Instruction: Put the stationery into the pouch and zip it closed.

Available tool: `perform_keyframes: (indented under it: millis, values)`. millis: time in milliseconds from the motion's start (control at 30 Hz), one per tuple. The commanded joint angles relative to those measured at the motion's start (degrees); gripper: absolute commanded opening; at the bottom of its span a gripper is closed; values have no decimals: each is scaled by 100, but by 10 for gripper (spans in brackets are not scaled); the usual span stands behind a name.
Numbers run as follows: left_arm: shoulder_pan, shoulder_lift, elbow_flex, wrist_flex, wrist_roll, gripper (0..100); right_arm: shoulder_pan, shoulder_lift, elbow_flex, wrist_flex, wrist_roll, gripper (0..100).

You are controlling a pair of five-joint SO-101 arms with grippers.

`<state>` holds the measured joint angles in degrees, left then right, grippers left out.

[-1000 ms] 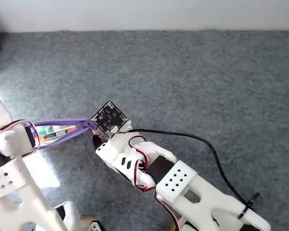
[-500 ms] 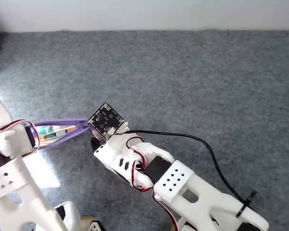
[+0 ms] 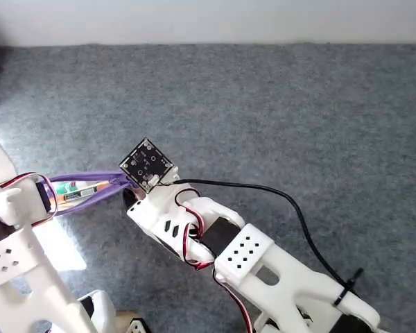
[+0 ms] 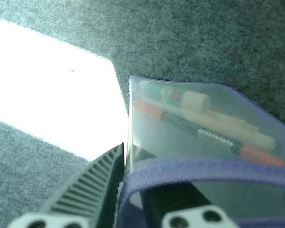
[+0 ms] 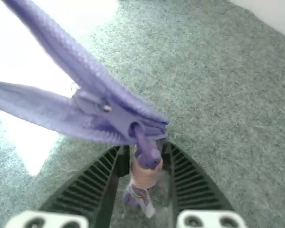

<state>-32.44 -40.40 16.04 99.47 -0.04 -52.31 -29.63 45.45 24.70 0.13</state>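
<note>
The clear pouch (image 3: 83, 191) with a purple zip edge is held up between the two arms above grey carpet. Pens and markers (image 4: 204, 118) sit inside it, seen through the mesh in the left wrist view. My left gripper (image 4: 133, 178) is shut on the pouch's (image 4: 180, 142) purple edge at its end, at the left of the high view (image 3: 52, 196). My right gripper (image 5: 142, 152) is closing on the zipper pull (image 5: 145, 159), just below the purple slider (image 5: 128, 123). In the high view the right gripper (image 3: 130, 193) sits at the pouch's right end, under its camera board (image 3: 147, 165).
A bright sunlit patch (image 3: 55, 250) lies on the carpet beside the left arm, also the bright patch (image 4: 47, 104) in the left wrist view. A black cable (image 3: 263, 194) runs along the right arm. A white wall (image 3: 208, 21) borders the far edge.
My right gripper has moved left to the zipper pull, toward the left arm. The left arm has stayed still.
</note>
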Motion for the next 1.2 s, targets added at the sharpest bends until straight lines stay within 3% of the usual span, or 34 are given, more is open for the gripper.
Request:
perform_keyframes:
  millis: [0,200,467,767,967,1167]
  values:
    - [-44,0,-13,-79,70,12,48,-40,-290,-48,70,15]
    - [-44,0,-13,-79,70,12,48,4,-281,40,79,8]
    - [-44,0,-13,-79,70,12,145,-453,-457,1367,105,8]
    - [-26,0,-13,-79,70,12,171,-1622,-686,2809,1011,8]
    - [-18,0,-13,-79,70,12,145,-1490,-677,2791,1002,9]
    - [-18,0,-13,-79,70,12,136,-637,-668,1789,993,9]
